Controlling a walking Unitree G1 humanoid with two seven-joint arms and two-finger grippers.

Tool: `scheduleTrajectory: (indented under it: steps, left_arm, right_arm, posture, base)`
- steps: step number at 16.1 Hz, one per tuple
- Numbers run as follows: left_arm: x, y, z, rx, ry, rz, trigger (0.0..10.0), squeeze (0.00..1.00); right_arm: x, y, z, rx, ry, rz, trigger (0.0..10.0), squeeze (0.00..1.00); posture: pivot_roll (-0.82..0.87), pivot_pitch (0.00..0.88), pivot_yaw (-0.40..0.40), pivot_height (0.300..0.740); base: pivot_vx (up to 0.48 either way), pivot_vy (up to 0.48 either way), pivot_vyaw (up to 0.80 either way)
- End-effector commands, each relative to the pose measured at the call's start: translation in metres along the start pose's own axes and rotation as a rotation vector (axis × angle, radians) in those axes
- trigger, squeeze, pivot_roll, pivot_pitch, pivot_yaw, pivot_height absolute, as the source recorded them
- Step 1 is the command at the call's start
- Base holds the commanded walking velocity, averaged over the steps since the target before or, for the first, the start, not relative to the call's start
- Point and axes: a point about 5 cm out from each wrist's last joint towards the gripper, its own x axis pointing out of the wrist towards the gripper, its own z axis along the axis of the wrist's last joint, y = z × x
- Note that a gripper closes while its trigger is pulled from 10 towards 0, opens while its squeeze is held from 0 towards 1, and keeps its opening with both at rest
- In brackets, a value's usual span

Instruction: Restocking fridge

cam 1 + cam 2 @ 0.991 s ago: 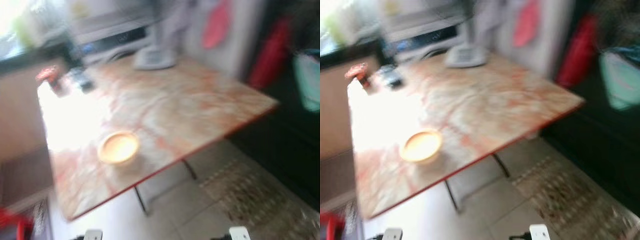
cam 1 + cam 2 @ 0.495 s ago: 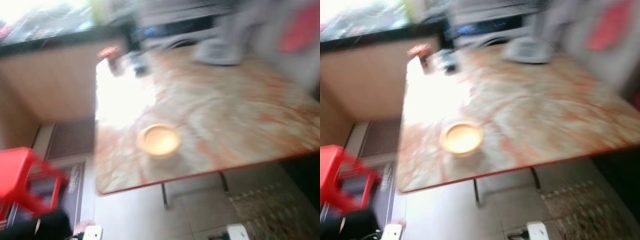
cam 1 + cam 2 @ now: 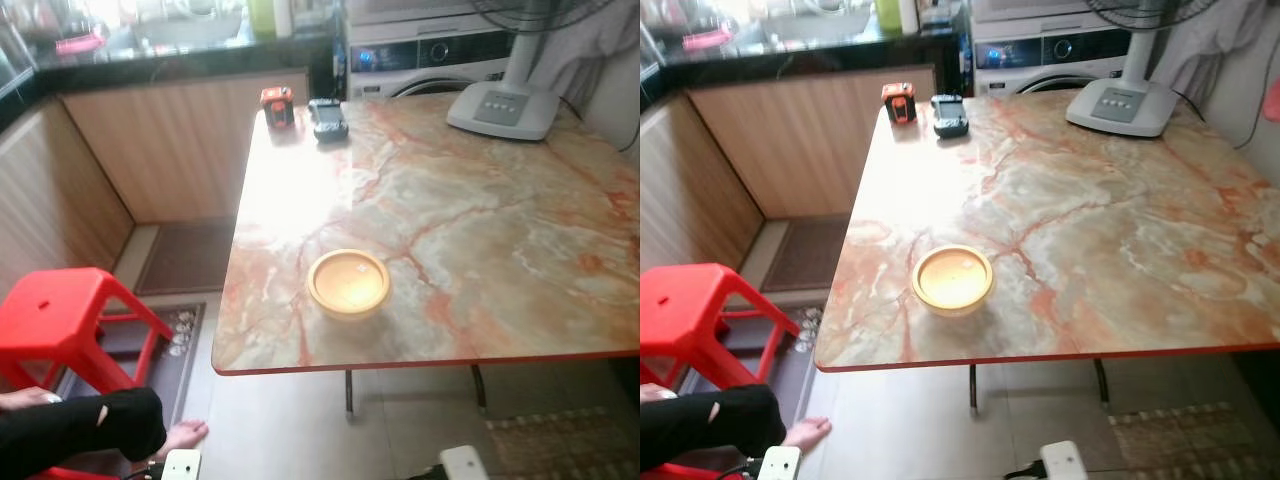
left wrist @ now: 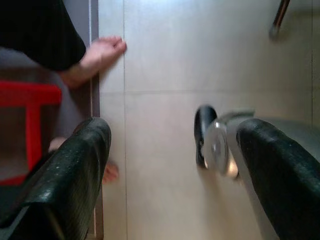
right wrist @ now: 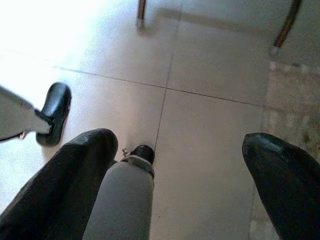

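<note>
A round yellow container [image 3: 348, 283] sits on the marble-patterned table [image 3: 480, 230], near its front left corner. Both arms hang low in front of the table, pointing down at the tiled floor. My left gripper [image 4: 172, 150] is open with nothing between its black fingers [image 4: 75, 175]; below it are pale tiles and one of my feet [image 4: 212, 145]. My right gripper [image 5: 180, 150] is open too and holds nothing, above floor tiles and my leg [image 5: 122, 200].
A red stool [image 3: 60, 320] stands left of the table, with a person's black-clad leg [image 3: 75, 430] and bare foot [image 3: 185, 435] on the floor beside it. A fan base [image 3: 500, 105], a red item [image 3: 277, 104] and a dark device [image 3: 327, 117] sit at the table's far side. A patterned mat [image 3: 560, 445] lies at right.
The camera has swung left and the blur has cleared, bringing the red stool and the person's leg into view. The things on the table stay put.
</note>
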Motion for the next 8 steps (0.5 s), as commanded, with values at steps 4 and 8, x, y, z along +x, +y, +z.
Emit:
scheduleTrajectory:
  steps: [4, 8]
  left_arm:
    - [-0.004, 0.016, 0.007, 0.012, -0.123, 0.165, 10.0, 0.00]
    - [-0.015, 0.072, 0.074, -0.013, -0.472, 0.497, 10.0, 0.00]
  right_arm:
    - [0.000, 0.007, -0.004, 0.038, 0.008, -0.004, 10.0, 0.00]
    - [-0.001, 0.017, -0.014, 0.107, 0.024, -0.012, 10.0, 0.00]
  posture:
    - [0.09, 0.000, 0.101, 0.740]
    - [0.11, 0.003, 0.101, 0.740]
  base:
    - [0.000, 0.000, 0.00]
    - [0.000, 0.000, 0.00]
